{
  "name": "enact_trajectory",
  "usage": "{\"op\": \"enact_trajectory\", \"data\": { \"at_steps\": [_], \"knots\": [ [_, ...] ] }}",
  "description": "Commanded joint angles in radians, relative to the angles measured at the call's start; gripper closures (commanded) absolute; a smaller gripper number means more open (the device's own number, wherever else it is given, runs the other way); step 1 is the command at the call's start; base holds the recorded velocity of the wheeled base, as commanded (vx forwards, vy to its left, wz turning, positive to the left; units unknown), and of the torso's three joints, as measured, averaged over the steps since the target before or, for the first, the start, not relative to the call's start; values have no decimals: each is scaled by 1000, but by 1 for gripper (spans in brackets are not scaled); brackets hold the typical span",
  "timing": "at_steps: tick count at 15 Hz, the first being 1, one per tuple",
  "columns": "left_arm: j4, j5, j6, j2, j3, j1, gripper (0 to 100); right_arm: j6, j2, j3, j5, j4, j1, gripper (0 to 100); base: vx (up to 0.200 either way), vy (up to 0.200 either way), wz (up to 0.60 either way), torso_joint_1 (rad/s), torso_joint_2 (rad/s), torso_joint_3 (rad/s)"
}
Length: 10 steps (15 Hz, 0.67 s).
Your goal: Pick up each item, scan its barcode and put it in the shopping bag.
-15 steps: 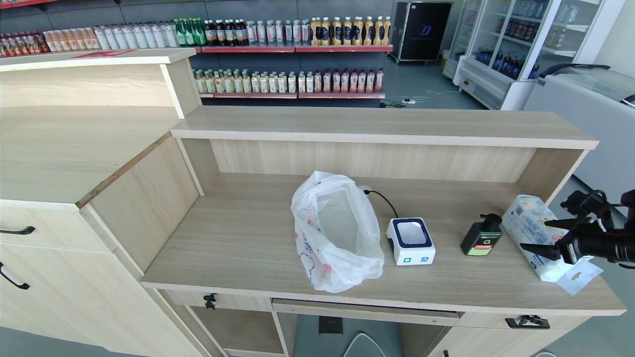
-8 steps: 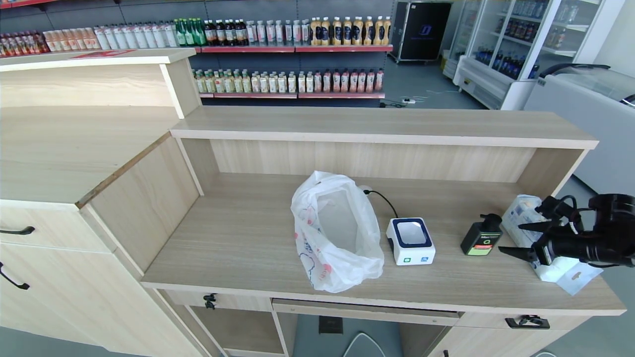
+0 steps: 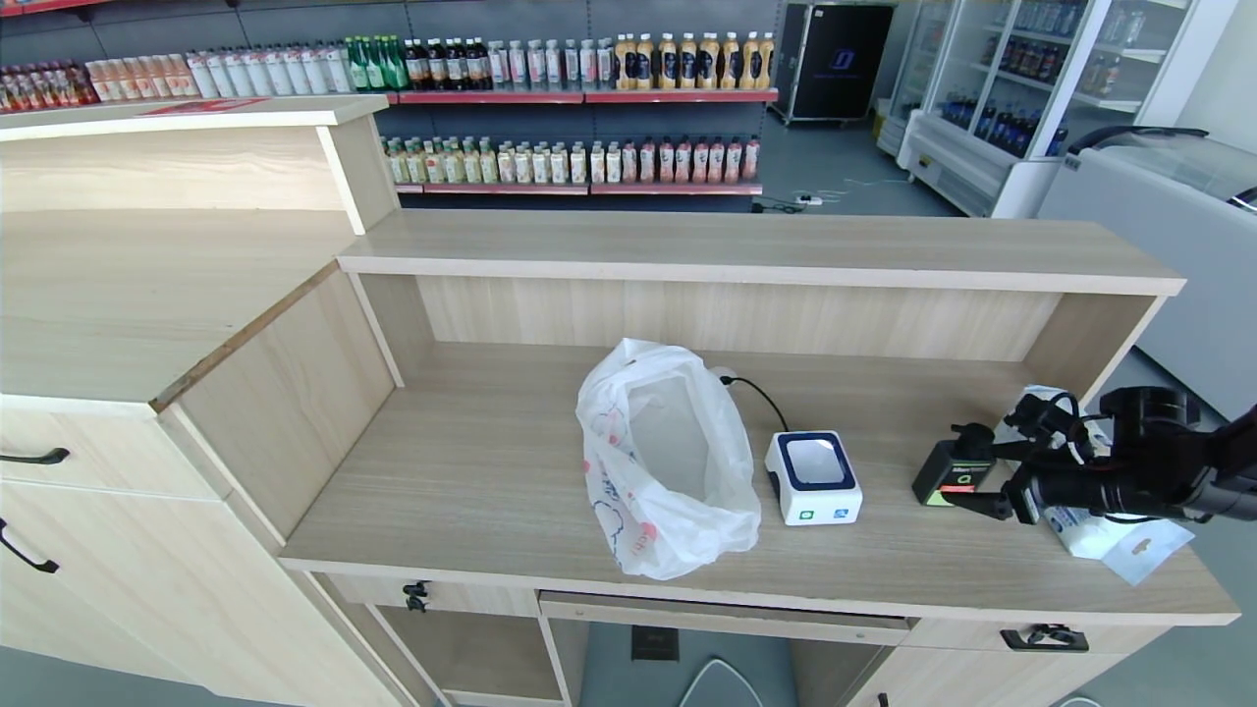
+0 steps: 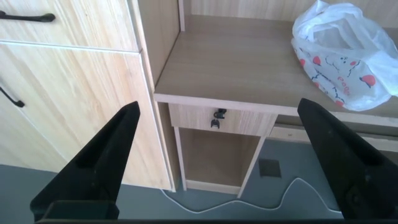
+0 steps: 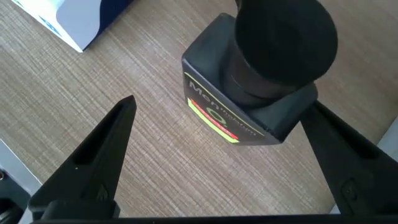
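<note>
Head view places the right gripper (image 3: pixel 969 479) at the dark squarish bottle with a black pump cap and a green-and-red label (image 3: pixel 941 478). The bottle stands on the pale wooden counter (image 3: pixel 491 462), between the white-and-blue box scanner (image 3: pixel 813 476) and the white soft package with pale blue print (image 3: pixel 1085 535).

The jaws are spread wide, one finger on each side of the bottle. In the right wrist view the left finger stands apart from the bottle's body (image 5: pixel 249 106), so no grip is made. The gripper (image 5: pixel 221 104) appears set this way to straddle the bottle before closing on it.

The white plastic shopping bag with red print (image 3: pixel 668 462) sits with its mouth open just beside the scanner, presumably so that a scanned item has a short way to go.

The left gripper (image 4: pixel 217 106) is held high in front of the counter's edge, jaws wide and empty, the bag (image 4: pixel 342 56) well off to one side.

Against the frame of a second ago, the right gripper has left the white package and moved across to the bottle. Bag, scanner, bottle and package lie as they did.
</note>
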State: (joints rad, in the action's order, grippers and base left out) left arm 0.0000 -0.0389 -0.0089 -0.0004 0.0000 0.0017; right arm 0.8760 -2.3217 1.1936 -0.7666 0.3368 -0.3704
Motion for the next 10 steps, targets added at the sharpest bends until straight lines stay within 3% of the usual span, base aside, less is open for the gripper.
{"op": "enact_trajectory", "data": {
  "at_steps": [1, 10],
  "knots": [
    [0, -1, 0, 0, 0, 0, 0, -2, -19, 1, 1, 4, 16, 0, 0, 0, 0, 0, 0, 0],
    [0, -1, 0, 0, 0, 0, 0, -5, -54, 15, 1, 7, 73, 0, 0, 0, 0, 0, 0, 0]
  ]
}}
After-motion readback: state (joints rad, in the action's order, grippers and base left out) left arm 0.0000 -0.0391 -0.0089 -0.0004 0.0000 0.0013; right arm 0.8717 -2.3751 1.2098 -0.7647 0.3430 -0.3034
